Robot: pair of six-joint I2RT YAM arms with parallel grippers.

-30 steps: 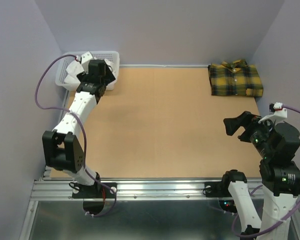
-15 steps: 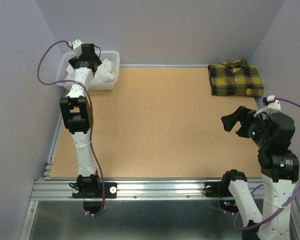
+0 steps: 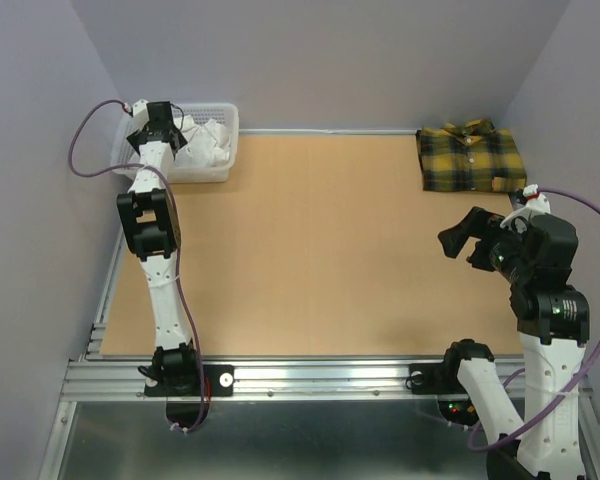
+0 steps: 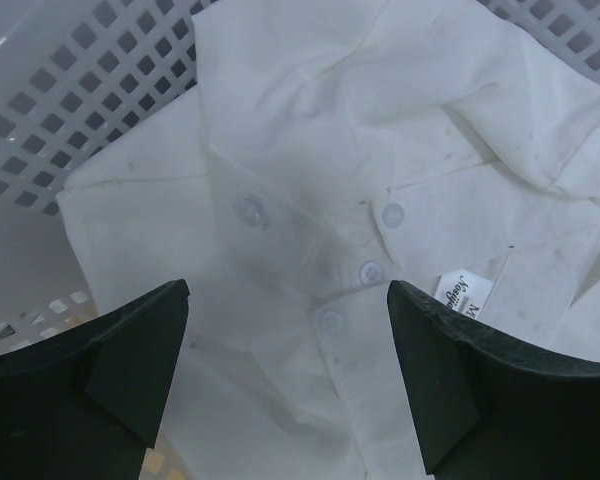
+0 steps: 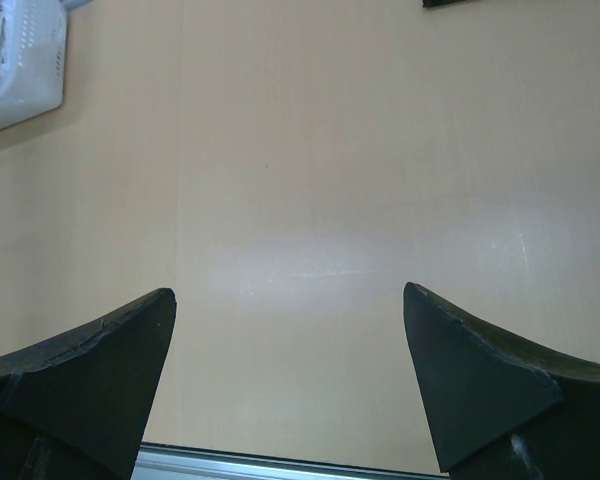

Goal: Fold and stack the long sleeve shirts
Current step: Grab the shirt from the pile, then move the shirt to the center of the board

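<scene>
Now | white shirt crumpled | plaid shirt folded | left hand apart | right hand apart

Left arm stretched to 11 o'clock, left gripper spread wide. Right gripper at 4 o'clock, likewise spread.

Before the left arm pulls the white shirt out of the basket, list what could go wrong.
1. The left gripper hangs open above the crumpled white shirt, over its button placket. Closing there may pinch only one layer, so the shirt could come out bunched.
2. The mesh basket looks light and the shirt lies inside it. A lift might drag the basket along or snag cloth on its wall.
</scene>
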